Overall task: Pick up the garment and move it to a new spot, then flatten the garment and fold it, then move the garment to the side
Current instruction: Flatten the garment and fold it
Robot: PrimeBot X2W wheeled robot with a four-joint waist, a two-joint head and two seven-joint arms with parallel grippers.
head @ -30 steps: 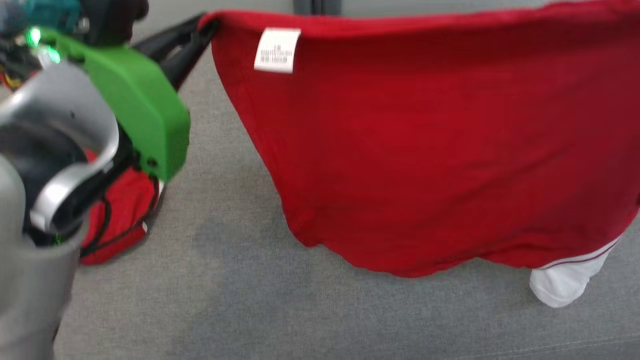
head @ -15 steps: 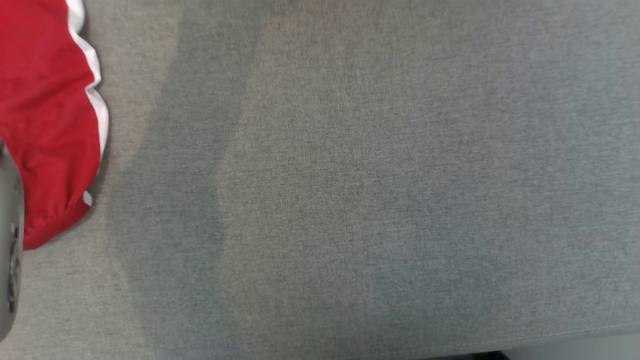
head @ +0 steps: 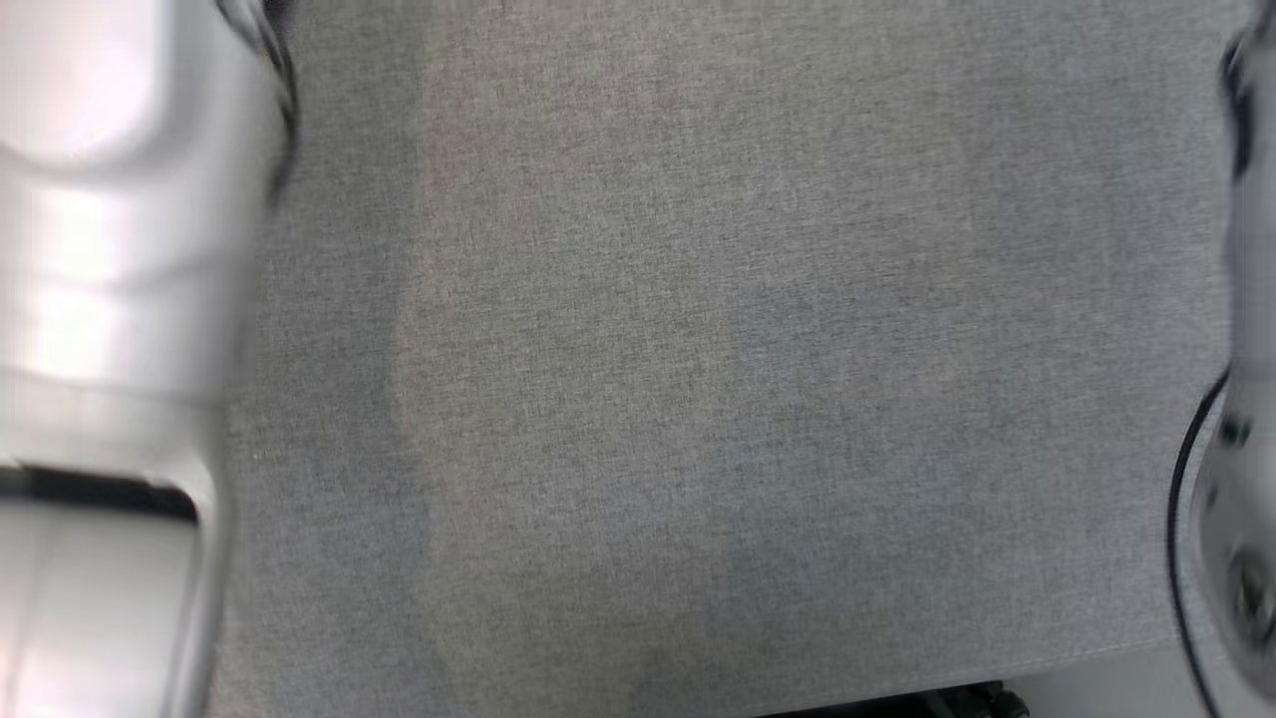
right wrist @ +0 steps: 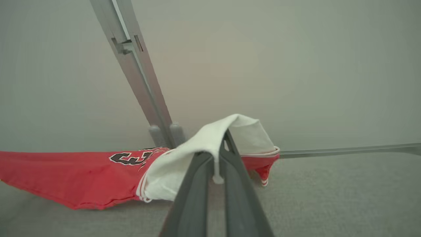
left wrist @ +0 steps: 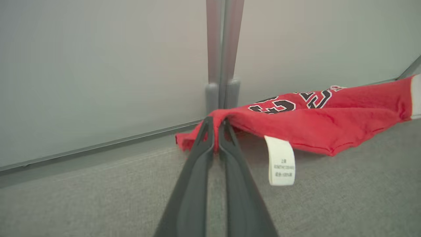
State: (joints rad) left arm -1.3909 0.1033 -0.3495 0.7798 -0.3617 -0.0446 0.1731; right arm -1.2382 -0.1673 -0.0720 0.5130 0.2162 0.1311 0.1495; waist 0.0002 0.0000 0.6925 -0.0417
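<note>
Two pale forearms edge the head view: the left forearm (head: 110, 299) fills the left side, and the right forearm (head: 1246, 479), with a thin black cable (head: 1181, 519) beside it, shows at the right edge. Both are blurred. Between them lies the grey fabric surface (head: 698, 349), its near edge showing at the bottom right.

In the left wrist view, a pale wall (left wrist: 98, 65) rises from the surface's far edge, with a grey post (left wrist: 223, 49) at mid-frame. The left gripper (left wrist: 216, 122) is clamped on a bunched red edge of the garment (left wrist: 312, 131), close to the far edge and in front of the post. Just right of the fingers a white label (left wrist: 281, 161) hangs down. From there the garment stretches to the right, low over the surface, black numerals (left wrist: 273, 106) on its upper face.

In the right wrist view, red cloth spreads from the left, low along the far edge. At centre the right gripper (right wrist: 221, 148) is pinched on the white sleeve (right wrist: 184, 154), which drapes over its fingers. Whether the cloth between the grippers touches the surface I cannot tell.
</note>
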